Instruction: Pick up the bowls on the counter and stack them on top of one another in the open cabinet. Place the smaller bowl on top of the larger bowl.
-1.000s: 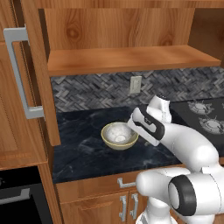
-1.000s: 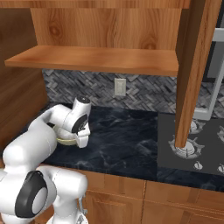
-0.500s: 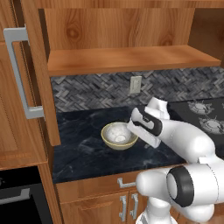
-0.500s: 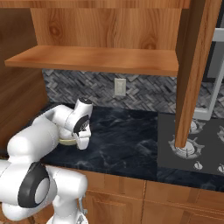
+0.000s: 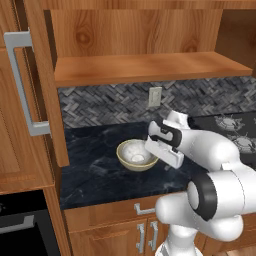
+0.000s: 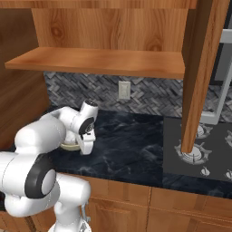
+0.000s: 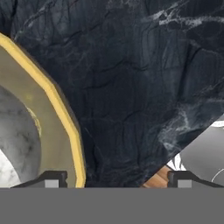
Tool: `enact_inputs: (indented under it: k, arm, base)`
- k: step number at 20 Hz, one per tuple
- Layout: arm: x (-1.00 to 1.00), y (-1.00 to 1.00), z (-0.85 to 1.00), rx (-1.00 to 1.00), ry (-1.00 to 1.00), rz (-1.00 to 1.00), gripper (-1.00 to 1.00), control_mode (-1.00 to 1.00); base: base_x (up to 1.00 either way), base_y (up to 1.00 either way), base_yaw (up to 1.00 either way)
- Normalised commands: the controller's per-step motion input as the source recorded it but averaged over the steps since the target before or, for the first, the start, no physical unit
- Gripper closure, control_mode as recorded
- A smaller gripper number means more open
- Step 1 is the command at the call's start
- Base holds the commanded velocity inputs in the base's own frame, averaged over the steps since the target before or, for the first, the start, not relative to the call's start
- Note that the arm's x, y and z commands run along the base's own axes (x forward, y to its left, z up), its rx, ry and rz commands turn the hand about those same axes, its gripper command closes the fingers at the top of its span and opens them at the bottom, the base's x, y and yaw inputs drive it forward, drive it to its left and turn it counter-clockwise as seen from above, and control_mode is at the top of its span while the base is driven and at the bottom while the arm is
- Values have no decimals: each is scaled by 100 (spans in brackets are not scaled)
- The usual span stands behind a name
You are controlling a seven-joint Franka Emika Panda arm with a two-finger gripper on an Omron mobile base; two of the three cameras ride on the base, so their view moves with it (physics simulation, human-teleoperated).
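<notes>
Small whitish-grey round bowl (image 5: pixel 136 151) sitting inside wide yellowish-tan bowl (image 5: pixel 123 160), both on dark marble-look counter (image 5: pixel 95 172), below open wood-grain cabinet shelf (image 5: pixel 150 67). Two-finger gripper (image 7: pixel 114 178) hovering low at tan bowl's rim, jaws spread wide: one tip over bowl wall, other over counter. Not gripping anything.

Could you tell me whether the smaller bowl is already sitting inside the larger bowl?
Yes, the smaller bowl rests inside the larger bowl on the counter.
</notes>
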Motion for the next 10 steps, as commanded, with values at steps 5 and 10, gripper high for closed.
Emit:
enact_inputs:
  k: [5, 10]
  arm:
    - [14, 0, -6, 0, 6, 0, -100, -100]
    - [4, 0, -2, 0, 2, 0, -100, -100]
  base:
    - [0, 0, 0]
    - [0, 0, 0]
